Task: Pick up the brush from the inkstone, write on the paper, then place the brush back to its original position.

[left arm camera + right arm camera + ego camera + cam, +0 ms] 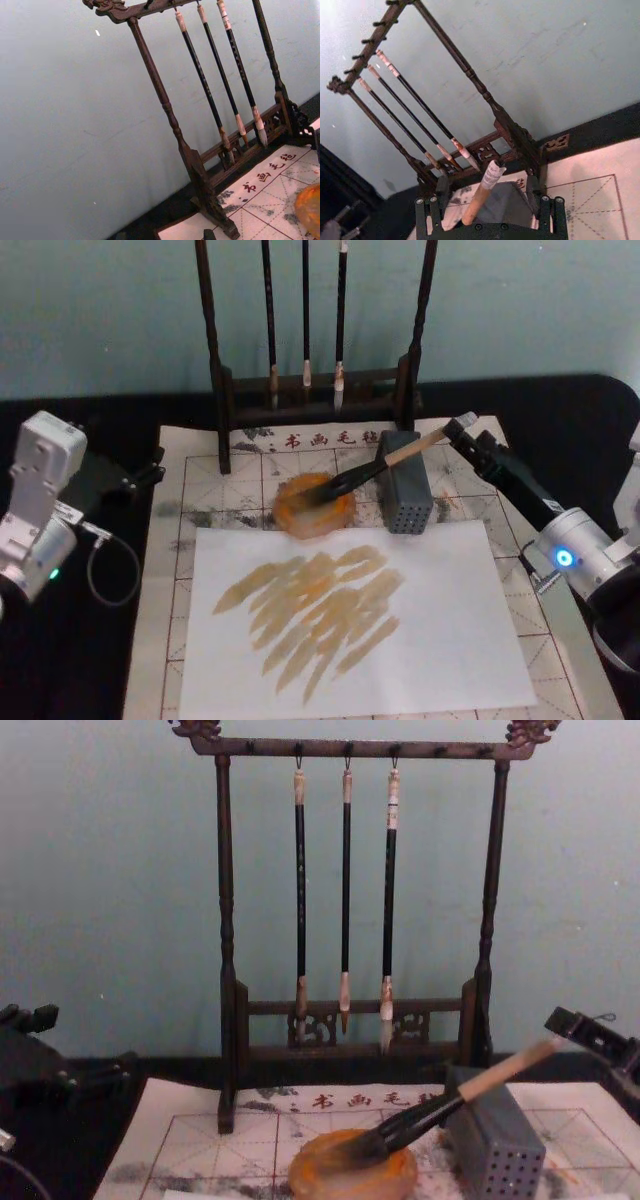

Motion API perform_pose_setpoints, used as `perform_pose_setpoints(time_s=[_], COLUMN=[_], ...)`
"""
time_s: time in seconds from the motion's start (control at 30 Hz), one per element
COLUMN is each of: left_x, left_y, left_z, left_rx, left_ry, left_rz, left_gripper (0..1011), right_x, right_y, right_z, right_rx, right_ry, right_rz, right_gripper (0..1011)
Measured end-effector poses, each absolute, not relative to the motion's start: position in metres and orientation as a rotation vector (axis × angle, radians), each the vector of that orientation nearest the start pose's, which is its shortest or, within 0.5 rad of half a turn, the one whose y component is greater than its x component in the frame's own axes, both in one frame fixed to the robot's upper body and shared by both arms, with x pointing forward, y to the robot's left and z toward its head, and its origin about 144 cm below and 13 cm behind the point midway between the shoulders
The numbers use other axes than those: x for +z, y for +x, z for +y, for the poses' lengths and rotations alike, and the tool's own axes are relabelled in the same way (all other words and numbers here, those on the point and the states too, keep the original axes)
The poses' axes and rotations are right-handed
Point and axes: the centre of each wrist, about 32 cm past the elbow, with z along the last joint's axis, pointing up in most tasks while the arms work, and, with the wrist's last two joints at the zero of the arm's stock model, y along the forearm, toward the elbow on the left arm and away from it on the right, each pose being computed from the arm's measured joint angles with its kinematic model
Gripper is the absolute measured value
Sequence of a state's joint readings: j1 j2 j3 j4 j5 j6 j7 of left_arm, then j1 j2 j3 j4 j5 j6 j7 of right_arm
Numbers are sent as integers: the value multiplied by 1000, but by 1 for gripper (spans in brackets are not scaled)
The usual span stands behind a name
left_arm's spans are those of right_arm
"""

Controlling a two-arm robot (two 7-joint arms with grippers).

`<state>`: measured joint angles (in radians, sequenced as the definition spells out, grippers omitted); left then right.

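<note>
Okay, right gripper [462,427]: at the back right of the paper, jaws spread either side of the brush's capped end, not clamped on it.
Right arm: comes in from the right edge, forearm slanting up toward the rack, blue light lit on the wrist.
Left gripper [145,478]: parked off the table's left side, pointing inward; it's fully open.
Brush [405,453]: bristles lie in the inkstone [300,525], handle tilts up across the grey perforated box [408,502].
Paper [205,490]: gridded sheet flat under everything.
White sheet [450,630]: on the paper, in front of the inkstone, tan strokes across it.
Rack [213,360]: behind, three thin brushes [346,890] hanging.
</note>
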<state>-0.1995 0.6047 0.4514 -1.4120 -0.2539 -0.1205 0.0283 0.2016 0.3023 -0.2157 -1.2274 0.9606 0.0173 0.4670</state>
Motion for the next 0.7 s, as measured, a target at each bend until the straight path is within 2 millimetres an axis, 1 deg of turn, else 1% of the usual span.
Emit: perform_pose_setpoints(time_s=[0.27, 0.7], left_x=[1140, 1140], left_y=[489, 489], left_z=[310, 310], left_rx=[1248, 1248], left_ry=[305, 304], left_rz=[-285, -285], left_gripper=[1001, 1001], right_x=[1096, 1090], right_y=[513, 521], right_z=[-280, -269], right_rx=[-989, -934], right_ry=[491, 547], right_rz=[630, 706], right_gripper=[1002, 1003])
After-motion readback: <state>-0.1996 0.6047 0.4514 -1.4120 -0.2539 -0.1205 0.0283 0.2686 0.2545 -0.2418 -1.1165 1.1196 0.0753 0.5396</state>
